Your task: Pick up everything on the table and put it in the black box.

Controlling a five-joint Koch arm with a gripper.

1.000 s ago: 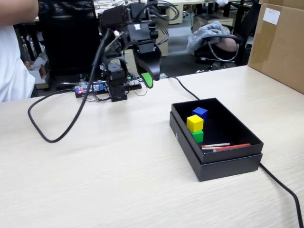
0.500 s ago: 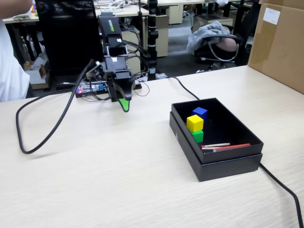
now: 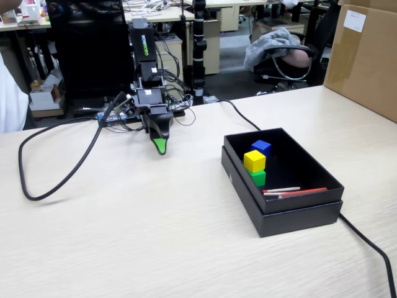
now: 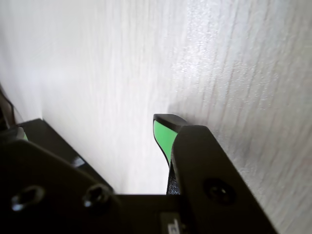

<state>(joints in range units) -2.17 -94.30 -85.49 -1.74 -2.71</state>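
With cubes [image 3: 255, 161] boxed, it is unclear whether the fingers [image 3: 160, 148] are open or shut.

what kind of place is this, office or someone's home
Most likely an office or lab workspace, not a home. Behind the pale table stand an office chair with grey cloth draped on it and further desks with tangled cables, and a big brown carton sits at the table's right edge.

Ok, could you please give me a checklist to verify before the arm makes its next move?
1. Claw carries nothing: ok, nothing seen in it.
2. Claw open or shut: cannot tell, the jaws overlap.
3. Blue cube, yellow cube and green cube inside black box: ok.
4. Red cube in box: cannot tell, not visible anywhere.
5. No cube left on table: ok, none seen.
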